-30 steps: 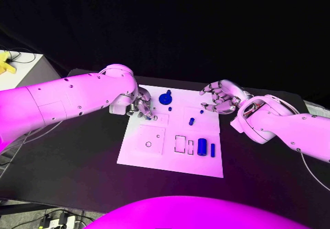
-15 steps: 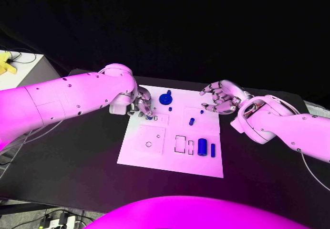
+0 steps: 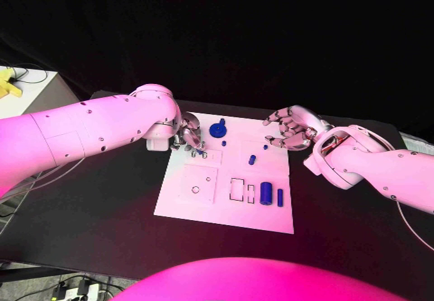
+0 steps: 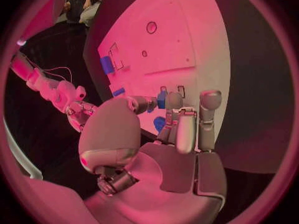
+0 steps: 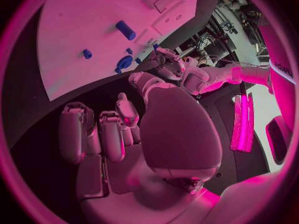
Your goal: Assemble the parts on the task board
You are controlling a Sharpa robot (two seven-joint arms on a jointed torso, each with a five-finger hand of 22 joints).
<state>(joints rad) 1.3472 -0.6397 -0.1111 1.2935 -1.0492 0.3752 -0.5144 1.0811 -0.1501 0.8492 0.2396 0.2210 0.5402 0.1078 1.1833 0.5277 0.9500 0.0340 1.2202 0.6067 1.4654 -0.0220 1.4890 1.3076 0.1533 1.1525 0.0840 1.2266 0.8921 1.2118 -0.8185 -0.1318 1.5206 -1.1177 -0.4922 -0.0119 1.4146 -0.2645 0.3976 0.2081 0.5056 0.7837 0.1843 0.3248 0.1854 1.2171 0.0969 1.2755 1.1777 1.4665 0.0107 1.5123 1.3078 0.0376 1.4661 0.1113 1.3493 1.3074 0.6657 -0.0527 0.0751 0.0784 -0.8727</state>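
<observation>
The white task board (image 3: 204, 204) lies mid-table. My left hand (image 3: 188, 139) hovers over its far left part and pinches a small blue part (image 4: 161, 100) between thumb and fingers. On the board lie a round blue gear-like part (image 3: 218, 130), a small peg (image 3: 223, 143), a short piece (image 3: 252, 160), a thick cylinder (image 3: 266, 192) and a thin bar (image 3: 280, 197). My right hand (image 3: 290, 128) hangs at the board's far right edge with its fingers (image 5: 109, 134) curled in on nothing. The right wrist view shows the small peg and the gear-like part (image 5: 123, 62).
Outlined recesses (image 3: 237, 188) and two small holes (image 3: 195, 189) mark the board's near half. A pale side table (image 3: 32, 94) with a yellow thing (image 3: 9, 81) stands at the far left. Black tabletop (image 3: 100, 207) surrounds the board.
My left hand's fingers have shifted slightly over the board's far left part. The right hand has stayed where it was.
</observation>
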